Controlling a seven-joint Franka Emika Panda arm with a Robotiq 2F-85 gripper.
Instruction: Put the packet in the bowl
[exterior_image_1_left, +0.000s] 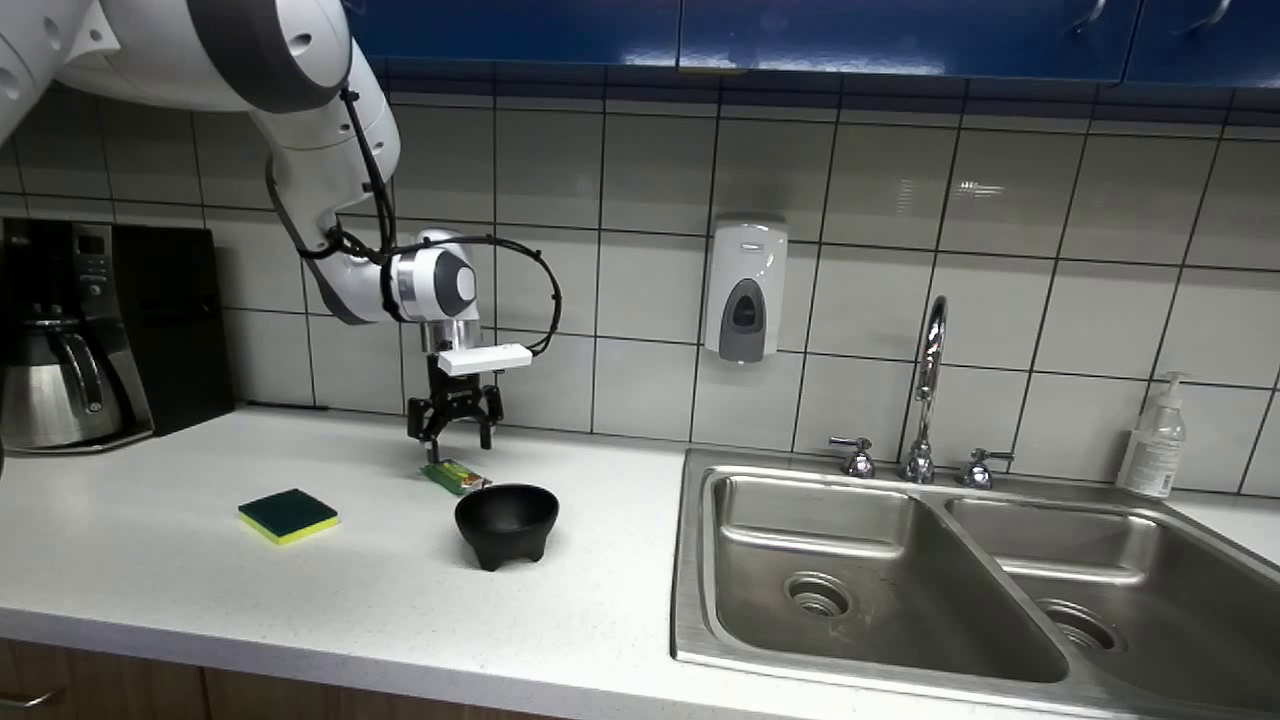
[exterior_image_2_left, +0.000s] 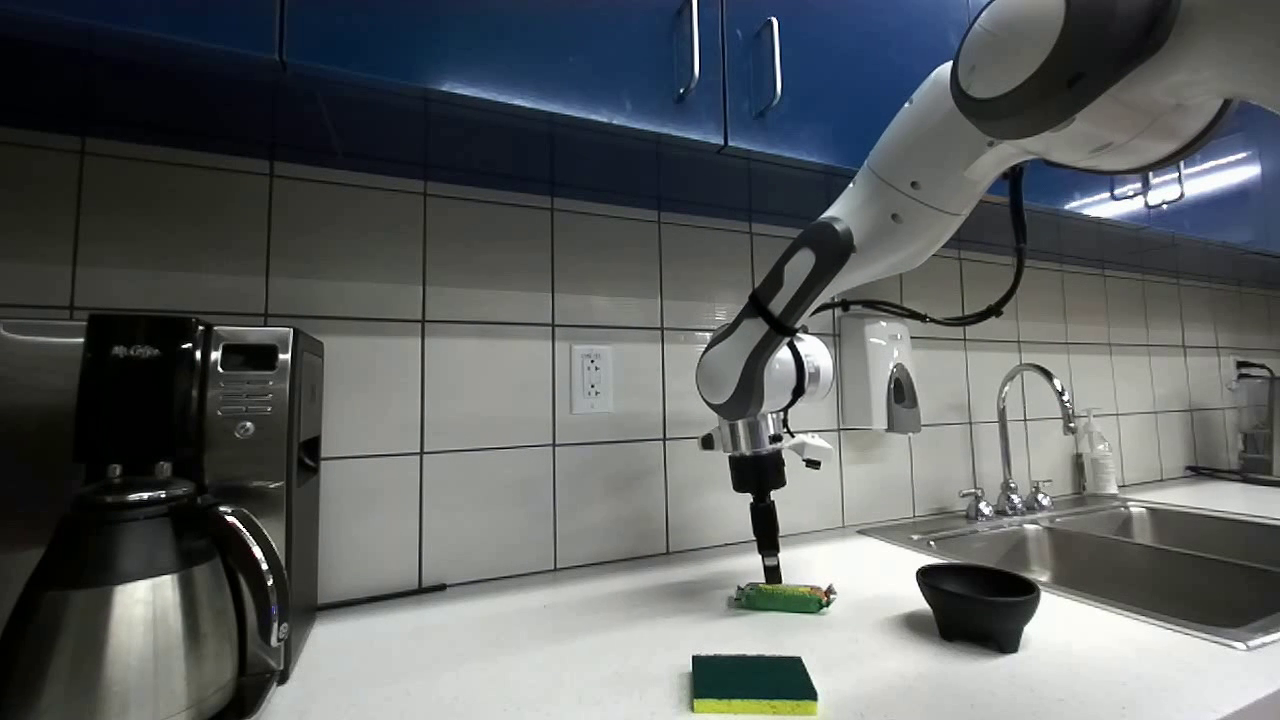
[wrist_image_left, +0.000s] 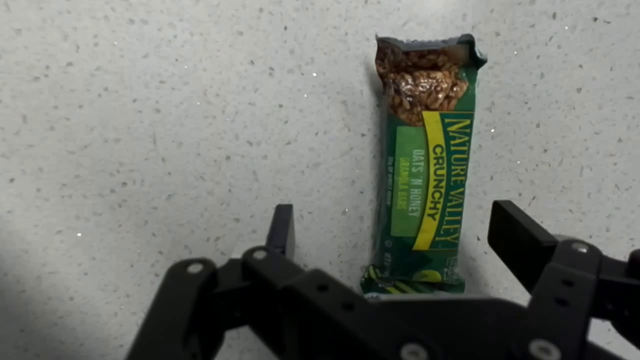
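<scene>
The packet is a green granola bar wrapper lying flat on the white counter, in both exterior views (exterior_image_1_left: 455, 478) (exterior_image_2_left: 784, 599) and in the wrist view (wrist_image_left: 425, 175). My gripper (exterior_image_1_left: 460, 449) points down above it. It also shows edge-on in an exterior view (exterior_image_2_left: 771, 577). In the wrist view my gripper (wrist_image_left: 393, 220) is open, with one finger on each side of the packet's near half and a gap to both. The bowl is round and black, upright on short feet beside the packet, in both exterior views (exterior_image_1_left: 507, 522) (exterior_image_2_left: 978, 606). It is outside the wrist view.
A green and yellow sponge (exterior_image_1_left: 288, 516) lies on the counter near the packet. A coffee maker (exterior_image_2_left: 255, 480) stands at the far end. The steel sink (exterior_image_1_left: 690, 570) with its faucet (exterior_image_1_left: 929, 370) lies beyond the bowl. A tiled wall (exterior_image_1_left: 545, 390) runs close behind the gripper.
</scene>
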